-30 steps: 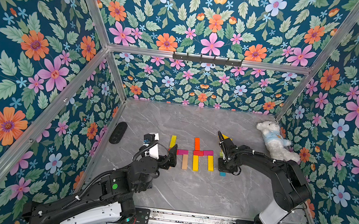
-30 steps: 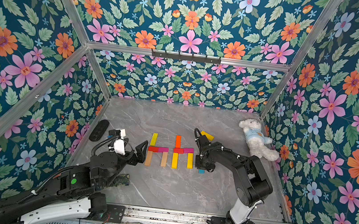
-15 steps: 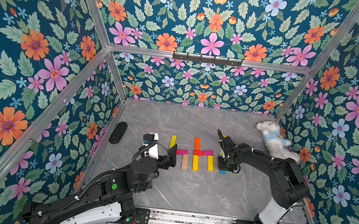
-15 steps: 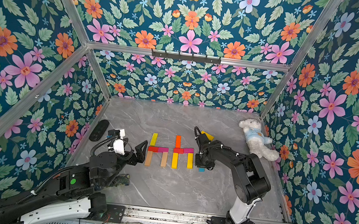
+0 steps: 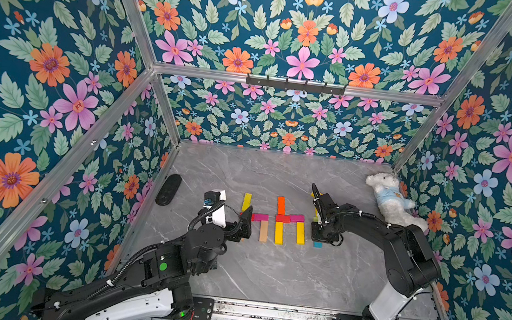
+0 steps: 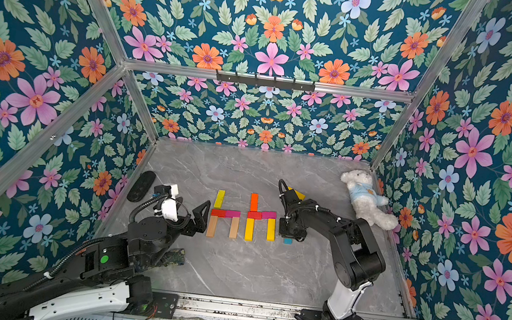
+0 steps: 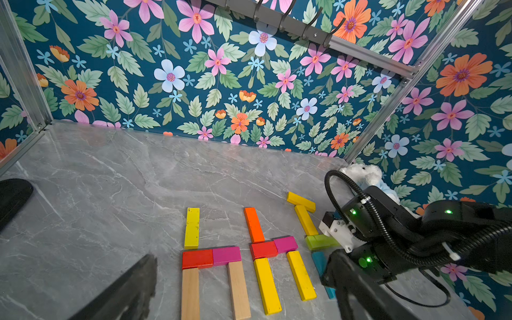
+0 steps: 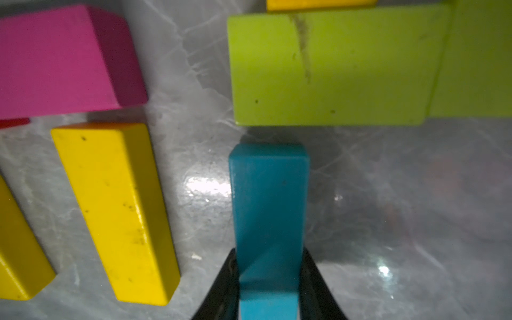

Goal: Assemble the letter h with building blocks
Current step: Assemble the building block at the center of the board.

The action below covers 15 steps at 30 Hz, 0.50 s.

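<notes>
Two h shapes of building blocks lie flat mid-table in both top views. The left one has a greenish-yellow stem (image 6: 219,198), a red and pink bar (image 6: 225,213) and wooden legs (image 6: 234,227). The other has an orange stem (image 5: 281,204) and yellow legs (image 5: 300,232). To their right my right gripper (image 8: 270,277) is shut on a blue block (image 8: 270,199). Its far end stops just short of a green block (image 8: 329,69). Yellow blocks (image 7: 306,220) lie beyond the green one. My left gripper (image 7: 243,259) stands open by the left h, holding nothing.
A white plush bear (image 5: 389,199) lies against the right wall at the back. A black oval object (image 5: 168,189) rests by the left wall. Floral walls close in three sides, and a metal rail (image 5: 278,316) runs along the front.
</notes>
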Each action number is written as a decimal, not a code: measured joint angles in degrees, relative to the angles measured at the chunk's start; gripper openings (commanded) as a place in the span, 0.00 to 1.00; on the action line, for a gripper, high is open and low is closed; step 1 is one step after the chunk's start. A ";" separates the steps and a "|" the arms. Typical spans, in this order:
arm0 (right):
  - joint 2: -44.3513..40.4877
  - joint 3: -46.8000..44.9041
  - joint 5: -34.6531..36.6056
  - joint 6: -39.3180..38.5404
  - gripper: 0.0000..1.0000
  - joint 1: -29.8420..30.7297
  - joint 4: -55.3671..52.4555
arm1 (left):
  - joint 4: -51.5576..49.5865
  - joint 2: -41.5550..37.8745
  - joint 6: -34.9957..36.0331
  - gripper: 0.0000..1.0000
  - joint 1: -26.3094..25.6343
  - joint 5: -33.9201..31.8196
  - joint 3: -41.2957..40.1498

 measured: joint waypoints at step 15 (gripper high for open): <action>-0.17 -0.07 -0.26 -0.09 0.47 -0.28 0.94 | 0.00 0.04 0.00 0.99 0.00 -0.20 -0.02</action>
